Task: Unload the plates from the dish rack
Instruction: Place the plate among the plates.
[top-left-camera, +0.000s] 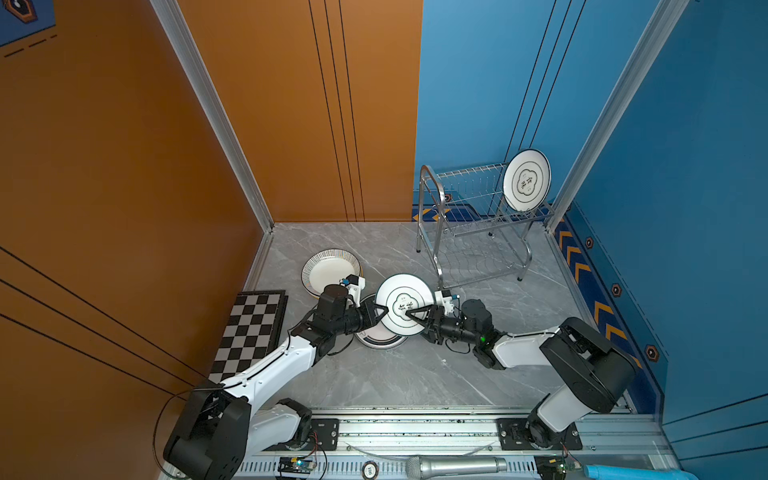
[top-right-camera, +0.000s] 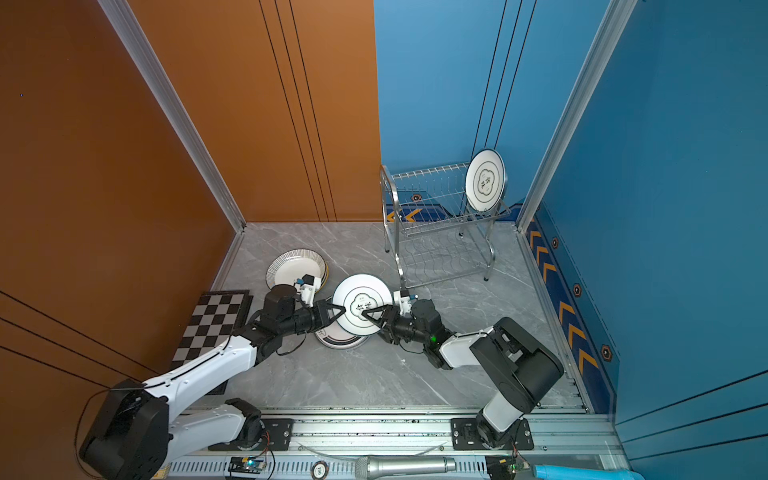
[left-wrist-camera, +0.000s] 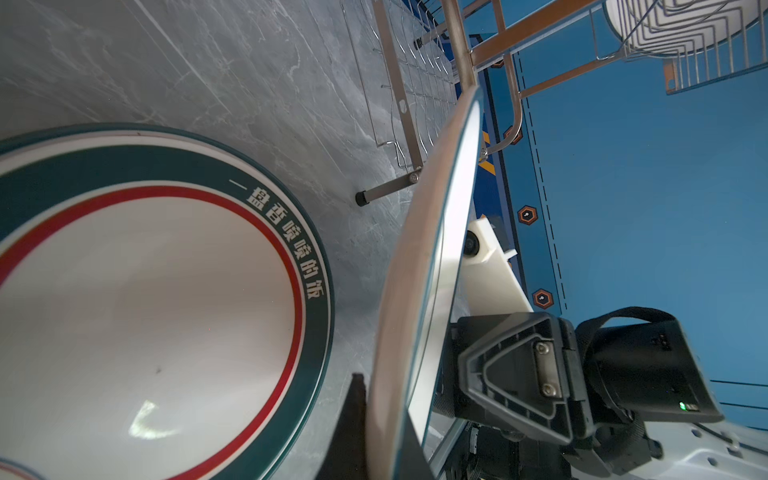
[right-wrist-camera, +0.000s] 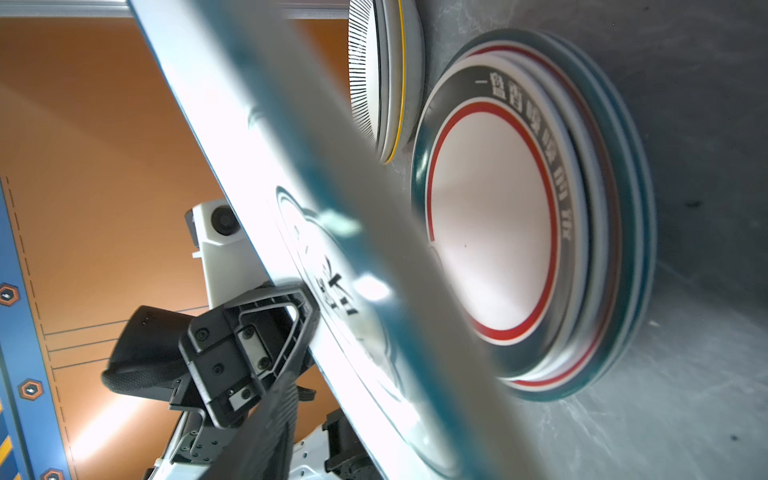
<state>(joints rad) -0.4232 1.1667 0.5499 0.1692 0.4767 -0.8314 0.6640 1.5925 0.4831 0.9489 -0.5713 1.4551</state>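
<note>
Grey marble worktop between an orange wall and a blue wall. A chequered board lies at its left edge, with striped plates stacked just beyond, toward the far left corner. Near the middle, the left gripper is clamped on the left rim of the held plate, which hangs tilted over stacked banded plates. The right gripper straddles its right rim; those fingers stand loose. In the far right corner stands the rack, an upright plate at its upper tier's right end.
</note>
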